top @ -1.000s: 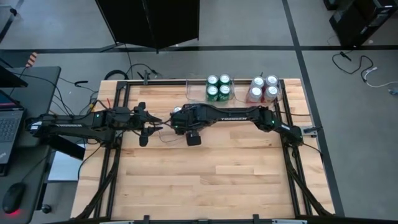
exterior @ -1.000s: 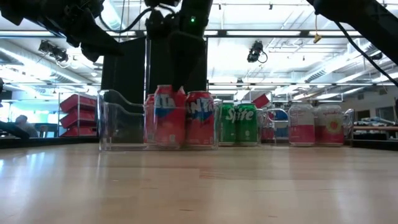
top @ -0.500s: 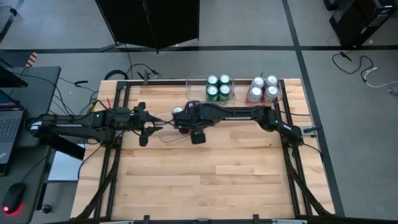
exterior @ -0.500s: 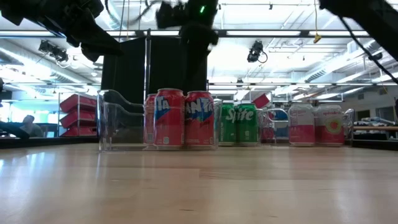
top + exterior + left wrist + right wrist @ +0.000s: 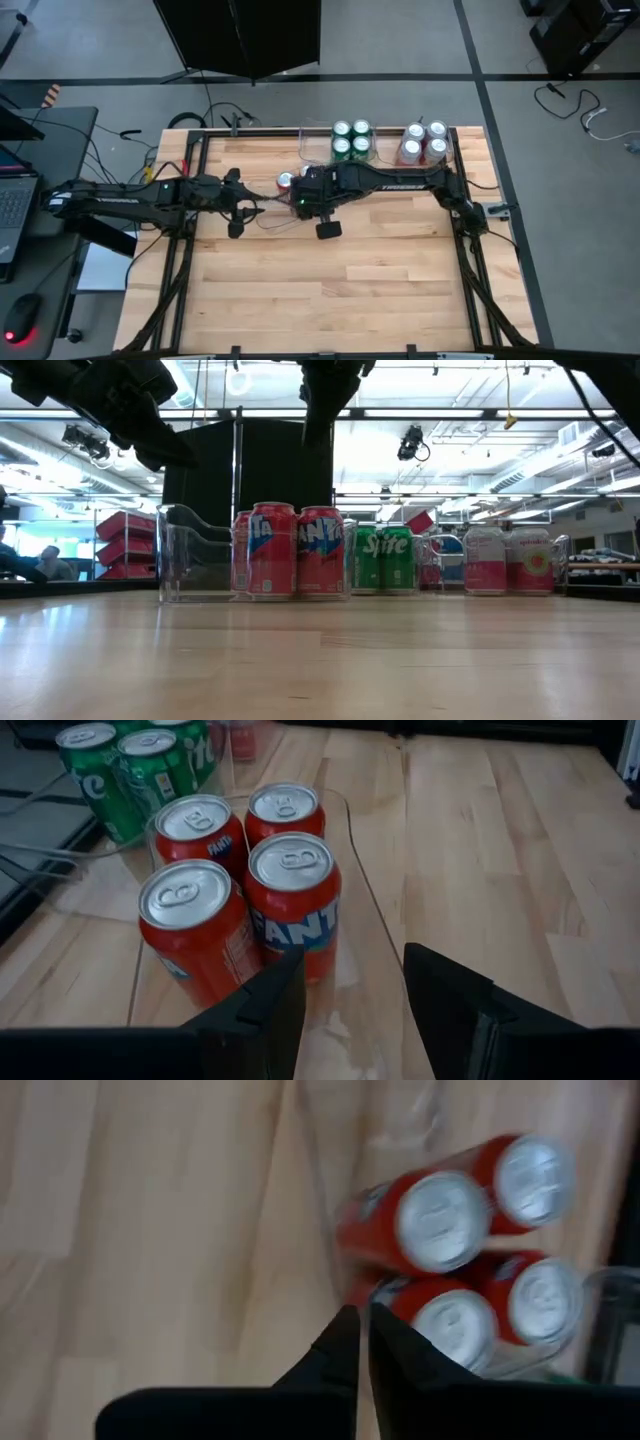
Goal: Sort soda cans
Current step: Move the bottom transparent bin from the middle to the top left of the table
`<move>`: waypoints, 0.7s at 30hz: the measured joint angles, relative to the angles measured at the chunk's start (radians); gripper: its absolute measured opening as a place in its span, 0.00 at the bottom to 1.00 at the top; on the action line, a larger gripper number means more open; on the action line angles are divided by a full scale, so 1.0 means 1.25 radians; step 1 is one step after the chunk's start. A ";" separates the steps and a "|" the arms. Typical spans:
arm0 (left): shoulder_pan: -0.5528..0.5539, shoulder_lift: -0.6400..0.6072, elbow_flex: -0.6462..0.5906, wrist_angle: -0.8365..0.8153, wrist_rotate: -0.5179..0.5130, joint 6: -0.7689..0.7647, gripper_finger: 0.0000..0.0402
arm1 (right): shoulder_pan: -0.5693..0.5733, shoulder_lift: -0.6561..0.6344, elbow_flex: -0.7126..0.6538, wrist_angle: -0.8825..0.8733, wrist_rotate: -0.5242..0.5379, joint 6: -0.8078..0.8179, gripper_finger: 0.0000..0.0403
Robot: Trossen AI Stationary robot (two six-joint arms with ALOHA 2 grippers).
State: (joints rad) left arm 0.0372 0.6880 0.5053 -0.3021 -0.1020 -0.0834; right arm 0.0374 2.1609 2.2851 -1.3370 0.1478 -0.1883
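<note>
— How's the light overall?
— Even and bright from overhead in the high view; table (image 5: pixel 330 280) evenly lit, shadows soft, barely any under the arms.
— Low view?
— Backlit. Ceiling strip lights glare across the upper frame, arms up top go near-black. Foreground wood is soft, out of focus; red cans (image 5: pixel 290 550) mid-frame are sharp.
— Wrist cams?
— Left wrist: crisp, can tops (image 5: pixel 190 892) catch bright highlights. Right wrist: motion blur throughout — cans (image 5: pixel 440 1220) smeared, esp. at right edge.
</note>
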 joint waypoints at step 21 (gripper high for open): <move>-0.033 0.025 0.000 0.102 0.009 0.051 0.43 | -0.007 -0.570 -0.933 0.630 0.060 0.191 0.00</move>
State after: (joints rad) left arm -0.0045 0.7193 0.5053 -0.1740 -0.0912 -0.0198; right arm 0.0284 1.4481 1.1185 -0.5494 0.2228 0.0510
